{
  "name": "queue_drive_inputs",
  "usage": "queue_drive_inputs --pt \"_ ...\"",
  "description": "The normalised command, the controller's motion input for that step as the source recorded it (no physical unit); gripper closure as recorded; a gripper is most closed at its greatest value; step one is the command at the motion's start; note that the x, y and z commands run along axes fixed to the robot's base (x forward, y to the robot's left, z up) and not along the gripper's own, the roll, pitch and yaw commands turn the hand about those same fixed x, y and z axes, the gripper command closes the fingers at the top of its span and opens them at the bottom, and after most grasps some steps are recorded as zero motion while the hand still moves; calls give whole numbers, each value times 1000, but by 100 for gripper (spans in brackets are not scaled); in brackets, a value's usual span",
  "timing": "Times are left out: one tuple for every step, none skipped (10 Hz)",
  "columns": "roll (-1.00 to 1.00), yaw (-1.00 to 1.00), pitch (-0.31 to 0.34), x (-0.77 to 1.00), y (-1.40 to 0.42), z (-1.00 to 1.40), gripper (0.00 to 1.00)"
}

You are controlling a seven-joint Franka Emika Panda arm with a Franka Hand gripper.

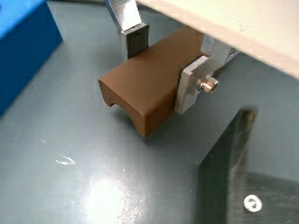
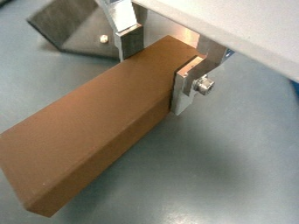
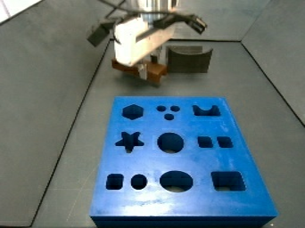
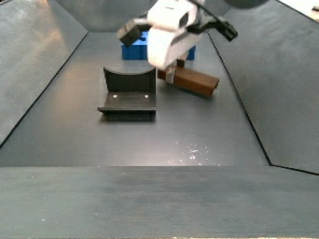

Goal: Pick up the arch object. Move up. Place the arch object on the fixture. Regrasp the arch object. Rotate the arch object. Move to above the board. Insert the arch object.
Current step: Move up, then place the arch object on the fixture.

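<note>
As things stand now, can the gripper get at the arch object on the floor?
Probably yes: the gripper is already down at the arch object, one finger on each long side. Nothing lies between; the fixture stands apart.

Grey floor point(image 3: 71, 134) has the blue board point(image 3: 179, 156) sitting near, the fixture point(image 3: 188, 57) at the far end, and the gripper point(image 3: 148, 69) clamping the arch object point(image 3: 125, 64) left of it.
</note>
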Motion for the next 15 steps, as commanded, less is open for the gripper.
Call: queue_drive_inputs --pt "-5 36 60 -20 -20 555 100" --pt "-6 36 66 -12 -18 405 100" --pt "-9 36 59 -13 -16 195 100" --pt "0 0 0 0 0 1000 100" --pt "0 -2 -1 2 2 1000 100" --pt "-1 -2 17 -8 1 1000 100" --pt "-3 0 26 -12 0 1000 100" --pt "-4 0 28 -15 -1 1000 100" --pt "-8 1 30 -21 -3 1000 100" --pt "-9 2 35 -26 -4 1000 100" --pt "-12 2 36 -23 -7 917 100" --pt "-14 2 43 -19 -8 748 100" --pt "-16 3 53 -13 -8 577 100" --pt "-18 3 62 -4 -9 407 100" --pt "-20 3 77 8 -10 178 100"
